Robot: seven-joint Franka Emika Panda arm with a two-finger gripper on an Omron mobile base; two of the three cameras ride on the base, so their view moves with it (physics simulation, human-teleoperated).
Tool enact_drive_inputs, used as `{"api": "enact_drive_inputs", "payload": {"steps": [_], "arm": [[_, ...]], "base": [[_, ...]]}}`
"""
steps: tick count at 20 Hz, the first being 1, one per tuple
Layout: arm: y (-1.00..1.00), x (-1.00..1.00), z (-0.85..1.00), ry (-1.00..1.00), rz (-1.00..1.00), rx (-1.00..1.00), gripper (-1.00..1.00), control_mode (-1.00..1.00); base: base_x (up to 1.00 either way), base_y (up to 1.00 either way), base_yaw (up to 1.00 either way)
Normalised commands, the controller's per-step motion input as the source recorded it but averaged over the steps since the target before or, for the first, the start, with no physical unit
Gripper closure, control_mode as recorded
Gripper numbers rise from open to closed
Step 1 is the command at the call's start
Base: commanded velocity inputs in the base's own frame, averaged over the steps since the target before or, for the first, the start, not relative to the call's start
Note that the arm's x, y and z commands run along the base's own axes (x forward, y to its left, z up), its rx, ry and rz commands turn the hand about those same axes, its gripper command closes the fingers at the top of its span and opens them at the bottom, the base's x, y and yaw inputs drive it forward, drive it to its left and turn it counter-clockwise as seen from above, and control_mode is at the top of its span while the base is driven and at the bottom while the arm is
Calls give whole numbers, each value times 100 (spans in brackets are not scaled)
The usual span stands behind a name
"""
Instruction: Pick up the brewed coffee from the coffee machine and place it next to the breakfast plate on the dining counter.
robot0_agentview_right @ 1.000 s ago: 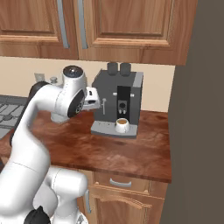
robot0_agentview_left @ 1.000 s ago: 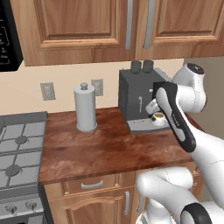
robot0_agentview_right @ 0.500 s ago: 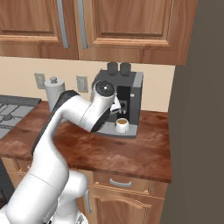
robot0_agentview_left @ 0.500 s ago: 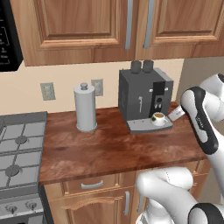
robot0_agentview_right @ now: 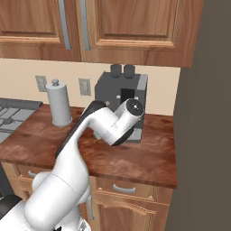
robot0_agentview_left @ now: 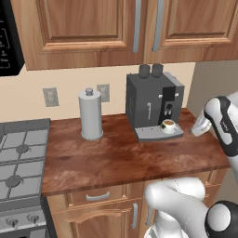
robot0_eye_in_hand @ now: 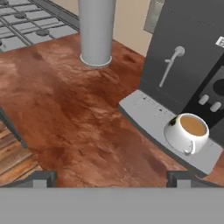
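Note:
The white mug of coffee [robot0_eye_in_hand: 188, 132] stands on the grey drip tray [robot0_eye_in_hand: 148, 114] of the dark grey coffee machine [robot0_eye_in_hand: 188, 57], handle turned toward the camera. In the left base view the mug [robot0_agentview_left: 168, 125] sits under the spout of the machine [robot0_agentview_left: 155, 104]. My hand [robot0_agentview_left: 201, 124] hovers to the right of it, a little apart. My gripper [robot0_eye_in_hand: 111, 179] is open, fingertips [robot0_eye_in_hand: 43, 178] wide apart with nothing between them. My arm hides the mug in the right base view, where the machine [robot0_agentview_right: 118, 88] stands behind it. The breakfast plate and dining counter are out of view.
A grey paper towel holder [robot0_agentview_left: 90, 114] stands left of the machine on the reddish wood counter [robot0_agentview_left: 116, 158]. A gas stove [robot0_agentview_left: 18, 158] lies further left. Wall cabinets [robot0_agentview_left: 116, 28] hang overhead. A tall dark panel [robot0_agentview_right: 203, 113] bounds the counter's right end.
My arm has swung from in front of the machine to its right side. The hand now sits right of the mug, which has not moved.

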Motion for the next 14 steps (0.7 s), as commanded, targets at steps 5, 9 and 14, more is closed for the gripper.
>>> {"api": "enact_drive_inputs", "payload": {"steps": [5, 9, 14], "arm": [[0, 13, -68, -17, 0, 0, -100, -100], [0, 18, -54, -20, 0, 0, -100, -100], [-4, 12, -16, -12, 0, 3, -100, -100]], "base": [[0, 0, 0], [0, 0, 0], [0, 0, 0]]}}
